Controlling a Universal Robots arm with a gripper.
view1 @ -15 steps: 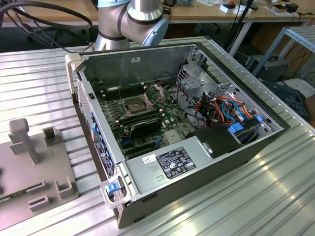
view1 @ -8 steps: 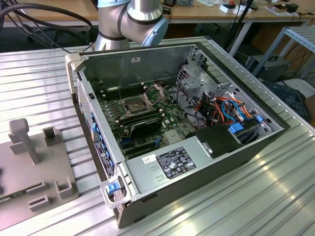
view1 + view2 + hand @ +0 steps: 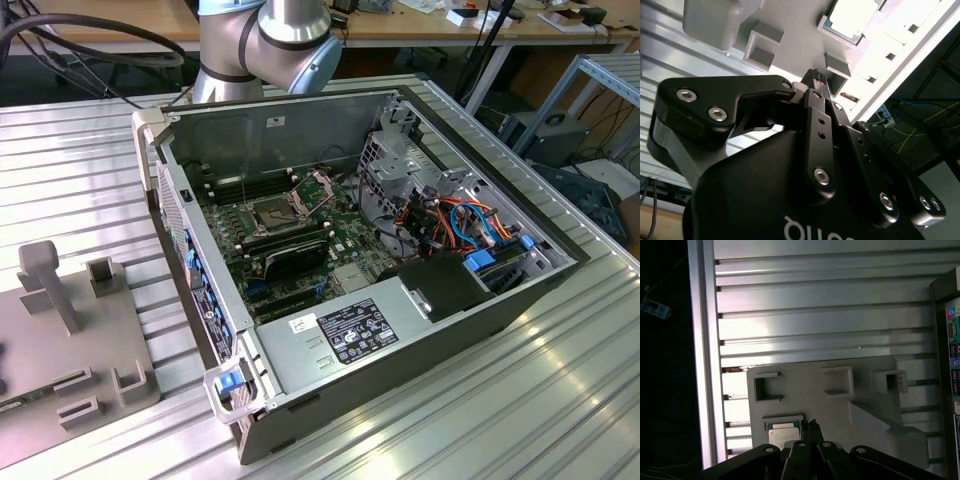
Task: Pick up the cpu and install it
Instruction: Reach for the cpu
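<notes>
The cpu [image 3: 784, 433] lies flat in a shallow framed recess of the grey fixture plate [image 3: 807, 405], pale metal top up. It is square, so it has no long axis; its sides run parallel to the plate's edges. In the second wrist view the cpu [image 3: 850, 17] shows a thin darker rim around the bright lid. It sits near the plate's corner on the side toward the table's edge rail, away from the case [image 3: 952, 365].

The black gripper [image 3: 810, 424] hangs over the plate near the cpu with its slim fingertips pressed together, pinching nothing. In the second wrist view, a small raised bracket stands between the gripper [image 3: 816, 75] and the cpu.

Square, matte U-shaped brackets rise from the plate, leaving flat bare plate around the recess. The table [image 3: 80, 180] is ribbed aluminium.

In the exterior view the case [image 3: 300, 130] lies open on its side, with the socket [image 3: 275, 212] uncovered and its metal frame tilted up.
</notes>
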